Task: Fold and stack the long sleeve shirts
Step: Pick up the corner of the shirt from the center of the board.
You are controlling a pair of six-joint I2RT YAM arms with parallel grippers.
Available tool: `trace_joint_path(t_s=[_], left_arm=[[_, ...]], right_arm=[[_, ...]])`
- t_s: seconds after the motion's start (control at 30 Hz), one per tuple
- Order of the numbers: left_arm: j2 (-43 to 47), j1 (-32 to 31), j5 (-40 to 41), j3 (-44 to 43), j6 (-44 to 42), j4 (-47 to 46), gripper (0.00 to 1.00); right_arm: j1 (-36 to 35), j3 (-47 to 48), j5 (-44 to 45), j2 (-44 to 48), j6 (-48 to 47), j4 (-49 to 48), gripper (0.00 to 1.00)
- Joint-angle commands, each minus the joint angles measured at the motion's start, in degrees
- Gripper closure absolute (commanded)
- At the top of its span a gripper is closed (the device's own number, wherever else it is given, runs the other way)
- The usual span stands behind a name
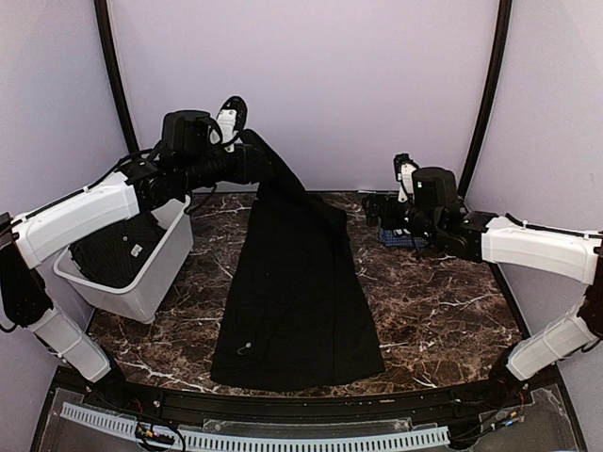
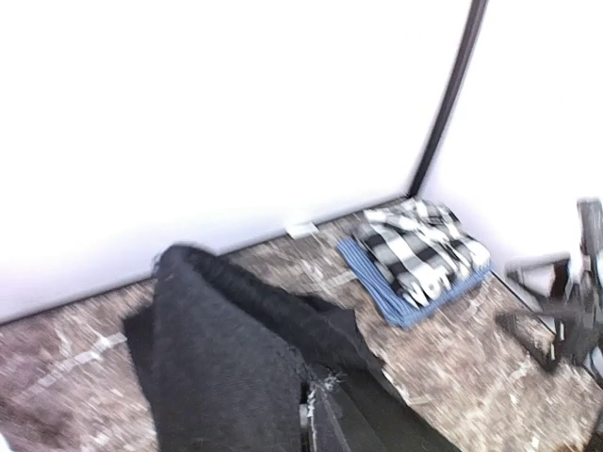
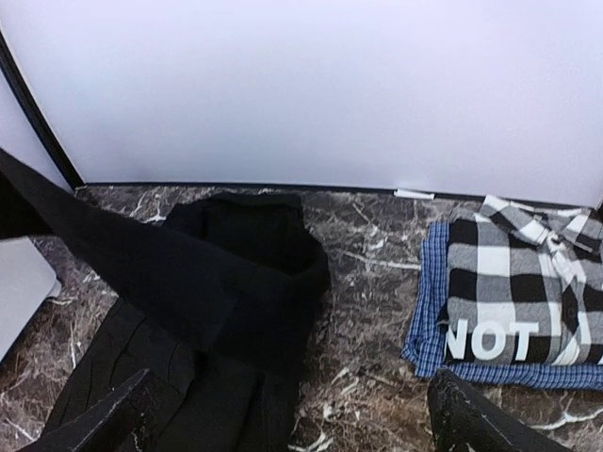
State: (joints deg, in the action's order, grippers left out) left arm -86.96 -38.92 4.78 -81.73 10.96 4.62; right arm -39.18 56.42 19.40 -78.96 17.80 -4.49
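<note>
A long black shirt (image 1: 297,292) lies lengthwise down the marble table (image 1: 443,320). Its far end is lifted off the table, with my left gripper (image 1: 243,135) shut on it near the back wall. In the left wrist view the black cloth (image 2: 217,358) drapes over the gripper (image 2: 316,414) and hides the fingers. A folded black-and-white checked shirt (image 3: 518,292) with the letters "NOT" lies on a folded blue striped shirt at the back right (image 1: 403,237). My right gripper (image 3: 292,381) hovers open between it and the black shirt (image 3: 236,273), holding nothing; from above it (image 1: 382,212) is just over the checked shirt.
A white plastic bin (image 1: 155,282) stands at the left of the table with another black shirt (image 1: 113,252) inside. Black frame posts rise along the back wall at both sides. The right arm (image 2: 575,311) shows at the edge of the left wrist view.
</note>
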Motion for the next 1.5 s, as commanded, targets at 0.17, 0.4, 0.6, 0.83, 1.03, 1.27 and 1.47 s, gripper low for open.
trace_joint_path(t_s=[0.17, 0.4, 0.6, 0.83, 1.03, 1.27, 1.47], left_arm=[[-1.9, 0.2, 10.6, -9.2, -6.4, -4.0, 1.00], [-3.8, 0.6, 8.4, -12.6, -7.2, -4.4, 1.00], [-4.5, 0.6, 7.1, -12.8, -6.8, -6.2, 1.00], [-5.1, 0.6, 5.8, -13.1, -6.9, -6.7, 1.00], [-6.7, 0.7, 5.0, -15.2, -7.0, -7.2, 1.00], [-8.7, 0.6, 4.2, -17.7, -7.1, -7.7, 1.00], [-10.8, 0.6, 3.8, -20.1, -7.5, -8.1, 1.00]], right_arm=[[-0.1, -9.9, -10.9, 4.0, 9.1, 6.3, 0.10], [-2.5, -14.5, -21.1, 4.0, 13.2, 10.6, 0.18], [-7.6, -20.5, -26.4, 5.3, 17.2, 10.4, 0.26], [-11.6, -26.6, -30.1, 8.7, 21.6, 10.2, 0.38], [-11.9, -31.5, -33.8, 11.1, 24.3, 8.4, 0.48], [-12.7, -34.2, -35.8, 9.5, 25.8, 5.9, 0.58], [-13.5, -36.3, -38.1, 9.6, 27.5, 4.8, 0.73]])
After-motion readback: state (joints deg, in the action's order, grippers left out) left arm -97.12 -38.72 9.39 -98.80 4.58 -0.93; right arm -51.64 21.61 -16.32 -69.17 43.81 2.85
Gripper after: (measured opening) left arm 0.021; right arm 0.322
